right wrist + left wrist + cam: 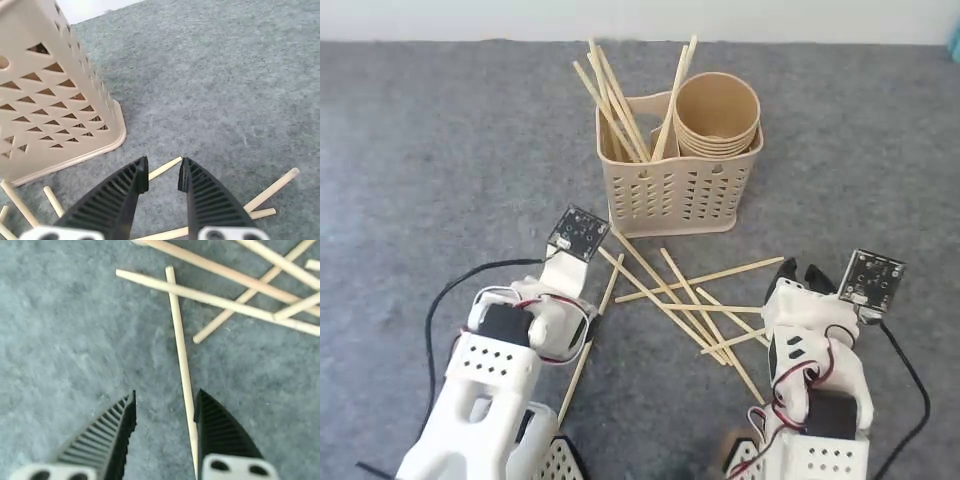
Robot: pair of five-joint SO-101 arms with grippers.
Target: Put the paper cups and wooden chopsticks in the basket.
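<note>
While the paper cups [717,115] and several chopsticks [620,105] stand in the basket [670,195], upper centre, loose chopsticks [690,295] lie scattered on the carpet [440,150] below it — part done. My left gripper [165,410]: jaws apart, one stick [182,365] between them — the high view leaves that unclear. My right gripper [162,175]: jaws apart, empty.

No legible txt, nos., labels or signs in any view. The basket [672,190] & paper cups [717,115] are plain, w/o print. The left-wrist board [578,232] & right-wrist board [872,277] carry tiny marks, too small to read.
</note>
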